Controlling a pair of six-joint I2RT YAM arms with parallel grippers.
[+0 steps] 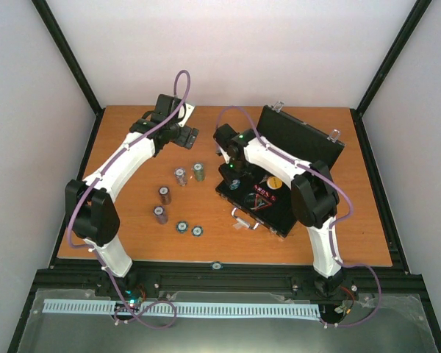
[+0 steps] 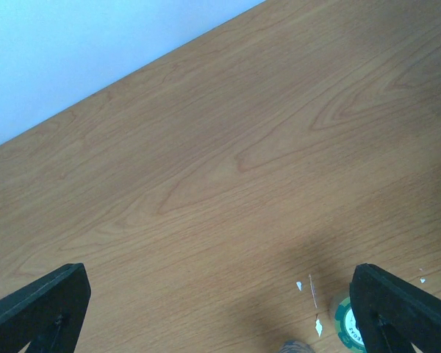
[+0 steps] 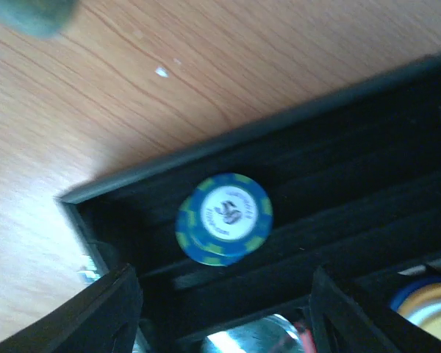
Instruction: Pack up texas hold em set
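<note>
The black case (image 1: 279, 215) lies open right of centre, its lid (image 1: 301, 136) standing up at the back. My right gripper (image 1: 232, 175) hangs open over the case's near-left corner. In the right wrist view it (image 3: 228, 323) is just above a small stack of blue chips (image 3: 224, 218) lying in a chip slot. My left gripper (image 1: 190, 136) is open and empty above bare wood at the back left (image 2: 220, 323); a green chip stack (image 2: 345, 323) sits beside its right finger (image 2: 400, 309). Several chip stacks (image 1: 180, 176) and two flat chips (image 1: 189, 229) lie on the table.
The wooden table (image 1: 132, 243) sits inside white walls with a black frame. A white plate is mounted on my left gripper's wrist. The case holds a yellow disc (image 1: 275, 182), red items (image 1: 264, 193) and more chips (image 3: 426, 301). A small disc (image 1: 216, 265) lies at the table's front edge.
</note>
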